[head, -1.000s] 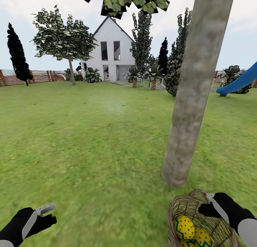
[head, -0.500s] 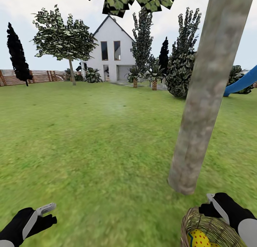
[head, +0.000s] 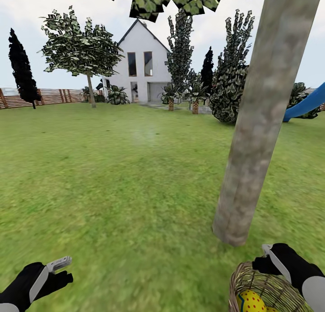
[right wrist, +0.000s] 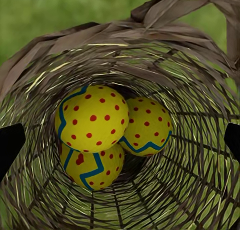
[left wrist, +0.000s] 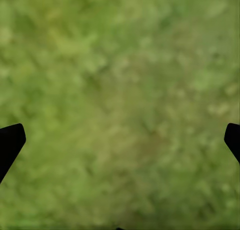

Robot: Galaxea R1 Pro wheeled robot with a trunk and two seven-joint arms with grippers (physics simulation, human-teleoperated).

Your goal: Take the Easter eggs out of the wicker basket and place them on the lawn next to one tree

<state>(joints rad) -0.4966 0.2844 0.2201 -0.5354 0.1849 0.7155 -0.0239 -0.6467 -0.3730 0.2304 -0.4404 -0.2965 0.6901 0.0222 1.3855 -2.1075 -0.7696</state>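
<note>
Three yellow zigzag-banded Easter eggs [right wrist: 107, 135] seen inside brown wicker basket [head: 266, 287] beside grey-brown tree trunk [head: 257, 122]; right gripper [head: 266, 255] spread over basket; left gripper [head: 56, 264] released above green lawn [head: 113, 190].

Flat, even daylight under a pale overcast sky [head: 67, 1], with no cast shadows or glare on the lawn [head: 113, 176]. Grass blurs to soft mottling toward 6 o'clock in the head view and all across the left wrist view. The eggs [right wrist: 92, 117] render sharp; foliage at 12 o'clock looks blocky.

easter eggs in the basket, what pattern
Yellow Easter eggs with red dots and blue-teal zigzag bands, clearest in the right wrist view.
</note>
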